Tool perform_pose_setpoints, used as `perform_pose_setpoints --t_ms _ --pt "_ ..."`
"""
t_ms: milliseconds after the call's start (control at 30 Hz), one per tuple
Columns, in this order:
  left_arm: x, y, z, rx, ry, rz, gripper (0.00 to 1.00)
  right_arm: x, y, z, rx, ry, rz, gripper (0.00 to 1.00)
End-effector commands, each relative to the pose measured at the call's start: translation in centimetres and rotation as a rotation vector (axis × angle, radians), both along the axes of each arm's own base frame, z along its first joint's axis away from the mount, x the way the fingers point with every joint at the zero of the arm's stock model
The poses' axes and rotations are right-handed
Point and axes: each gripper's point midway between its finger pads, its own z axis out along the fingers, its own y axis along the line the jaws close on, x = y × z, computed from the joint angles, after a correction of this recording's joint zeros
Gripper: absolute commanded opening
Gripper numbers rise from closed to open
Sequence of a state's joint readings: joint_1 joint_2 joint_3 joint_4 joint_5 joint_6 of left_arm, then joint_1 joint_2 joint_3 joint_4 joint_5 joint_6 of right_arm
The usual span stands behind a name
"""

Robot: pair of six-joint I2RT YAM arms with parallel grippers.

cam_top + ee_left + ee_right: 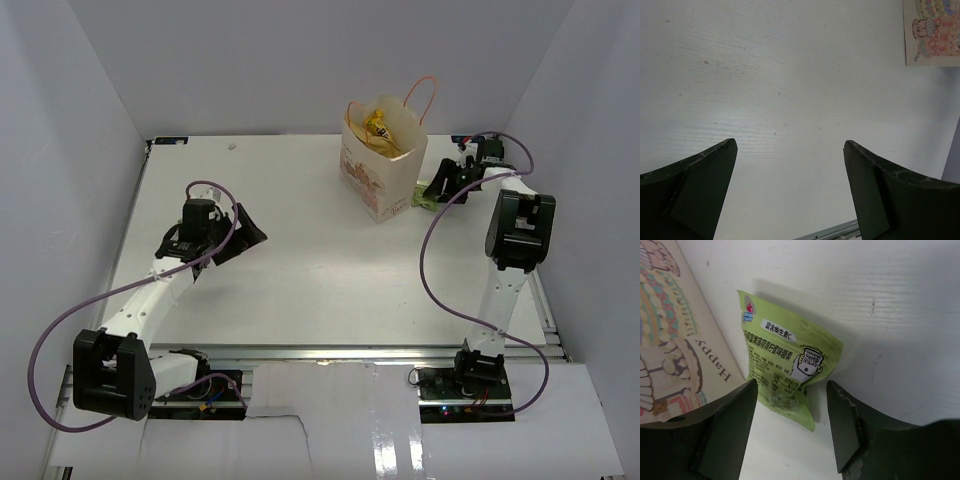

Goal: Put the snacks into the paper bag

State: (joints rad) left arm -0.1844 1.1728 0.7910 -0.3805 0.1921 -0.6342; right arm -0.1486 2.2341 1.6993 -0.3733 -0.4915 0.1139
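Note:
The tan paper bag stands upright at the back right of the table, with orange loop handles and a yellow packet showing inside it. A light-green packet lies flat on the table against the bag's right side. My right gripper is open, its jaws just above and either side of the packet's near end, not touching it. In the top view the right gripper covers most of the green packet. My left gripper is open and empty over bare table. The other packets are out of view.
The bag's lower corner with its printed side shows at the top right of the left wrist view. White walls enclose the table on three sides. The table's metal front rail runs along the near edge.

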Motion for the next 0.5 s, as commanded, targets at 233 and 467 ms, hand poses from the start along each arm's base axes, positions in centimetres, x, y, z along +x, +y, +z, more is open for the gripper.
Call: perform_pose_setpoints --t_ms 233,467 --pt "0.9 -0.2 0.8 -0.019 -0.017 0.000 0.98 0.9 0.9 -1.1 -0.024 0.011 -0.030 0.34" --pt "0.5 0.2 0.8 -0.011 -0.026 0.014 0.98 0.5 -1.0 1.3 -0.086 -0.055 -0.034 0.08"
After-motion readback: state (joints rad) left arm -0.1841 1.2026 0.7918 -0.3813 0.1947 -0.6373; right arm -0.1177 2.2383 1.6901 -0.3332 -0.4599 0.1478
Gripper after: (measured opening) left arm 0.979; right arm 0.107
